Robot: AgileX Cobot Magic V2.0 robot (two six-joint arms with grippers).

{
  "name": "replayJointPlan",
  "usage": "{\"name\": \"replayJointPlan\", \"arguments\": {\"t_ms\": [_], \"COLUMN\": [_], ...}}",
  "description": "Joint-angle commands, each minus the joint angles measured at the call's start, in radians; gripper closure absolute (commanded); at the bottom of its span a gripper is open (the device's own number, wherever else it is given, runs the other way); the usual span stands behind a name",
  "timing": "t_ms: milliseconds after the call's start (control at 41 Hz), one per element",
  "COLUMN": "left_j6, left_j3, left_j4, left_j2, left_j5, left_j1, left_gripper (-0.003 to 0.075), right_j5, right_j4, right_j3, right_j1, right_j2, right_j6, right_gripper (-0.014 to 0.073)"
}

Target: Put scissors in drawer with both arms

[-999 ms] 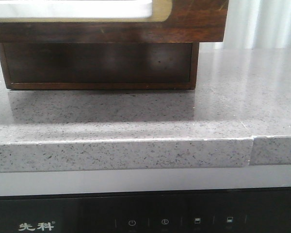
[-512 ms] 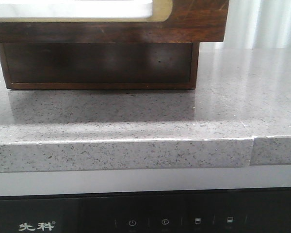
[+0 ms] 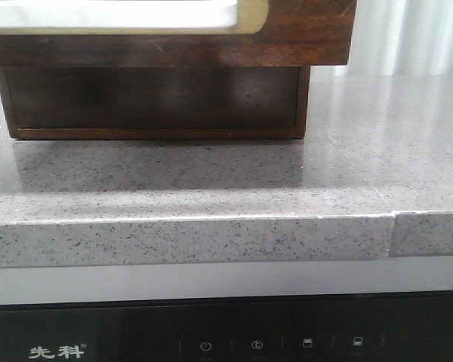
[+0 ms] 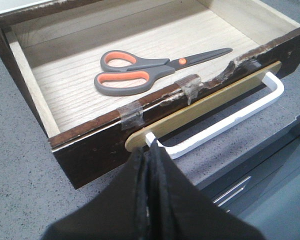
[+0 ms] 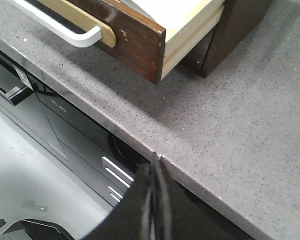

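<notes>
One item in drawer: scissors [image 4: 150,72] lie flat on the pale wood floor of the drawer [image 4: 90,145], blades toward the far side wall, nothing else inside.
Drawer state: pulled well out of its case [image 3: 151,102], over the table [image 3: 211,181].
Left pincer [image 4: 150,165]: fingers pressed together, empty, just at the white handle [image 4: 230,117].
Right pincer [image 5: 154,200]: closed, empty, hanging off the table edge.
Risk: an off-centre push at one handle end could skew the drawer and jam it.
Risk: a hard shove could slide the scissors about.
Risk: taped, chipped front edge may snag.
</notes>
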Motion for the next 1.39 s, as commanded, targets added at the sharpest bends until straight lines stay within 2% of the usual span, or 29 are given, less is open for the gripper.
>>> {"name": "replayJointPlan", "arguments": {"t_ms": [0, 171, 365, 560, 804, 926, 1096, 1364], "left_j6": [-0.009, -0.009, -0.009, -0.009, -0.009, -0.009, -0.009, -0.009], "left_j3": [-0.037, -0.027, 0.087, 0.371, 0.725, 0.866, 0.983, 0.981], "left_j4": [0.001, -0.005, -0.008, -0.008, -0.008, -0.008, -0.029, -0.032], "left_j2": [0.002, -0.015, -0.118, -0.309, -0.585, -0.676, -0.681, -0.681], "left_j5": [-0.073, -0.080, -0.193, -0.437, -0.657, -0.764, -0.896, -0.880], "left_j1": [-0.007, 0.008, 0.156, 0.315, 0.410, 0.443, 0.453, 0.455], "left_gripper": [0.0741, 0.0741, 0.0741, 0.0741, 0.0741, 0.0741, 0.0741, 0.0741], "right_j5": [-0.072, -0.072, -0.072, -0.072, -0.072, -0.072, -0.070, -0.070], "right_j4": [-0.012, -0.012, -0.012, -0.012, -0.012, -0.012, -0.012, -0.012], "right_j3": [-0.023, -0.023, -0.023, -0.023, -0.023, -0.023, -0.023, -0.023], "right_j1": [-0.006, -0.006, -0.006, -0.006, -0.006, -0.006, -0.006, -0.006], "right_j2": [0.003, 0.003, 0.003, 0.003, 0.003, 0.003, 0.003, 0.003], "right_j6": [-0.001, -0.001, -0.001, -0.001, -0.001, -0.001, -0.001, -0.001], "right_gripper": [0.0661, 0.0661, 0.0661, 0.0661, 0.0661, 0.0661, 0.0661, 0.0661]}}
